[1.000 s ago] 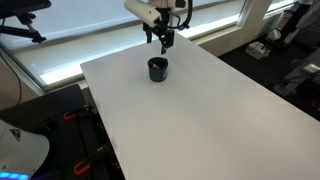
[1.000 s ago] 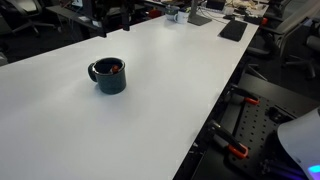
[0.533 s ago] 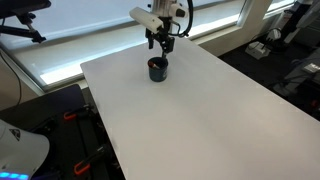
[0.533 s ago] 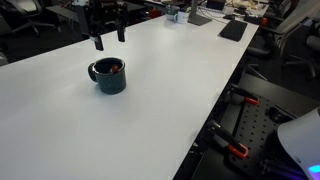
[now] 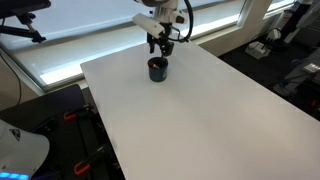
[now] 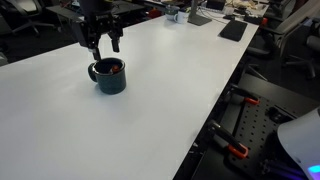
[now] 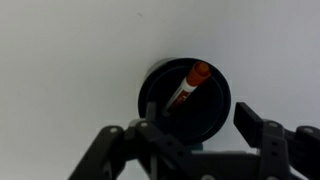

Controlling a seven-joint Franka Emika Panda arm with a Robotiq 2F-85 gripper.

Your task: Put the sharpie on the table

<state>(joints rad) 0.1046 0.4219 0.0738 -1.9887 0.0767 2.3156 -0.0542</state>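
The sharpie (image 7: 186,90) has an orange-red tip and stands leaning inside the squat dark cup (image 7: 212,104). Its tip also shows in an exterior view (image 6: 114,67). The cup stands on the white table (image 5: 200,120) near its far end in the first exterior view (image 5: 157,69) (image 6: 108,77). My gripper (image 7: 200,122) is open and empty. It hangs just above the cup with a finger on each side of the rim, as both exterior views show (image 5: 160,50) (image 6: 100,47).
The table (image 6: 150,110) runs long and bare around the cup. Dark flat items (image 6: 232,30) lie at one far end. Table edges lie close to the cup. Black stands and a white robot part (image 6: 300,140) are beyond the table's side edge.
My gripper has moved toward the cup and lowered, from higher up to directly above its rim. The cup and sharpie have not moved.
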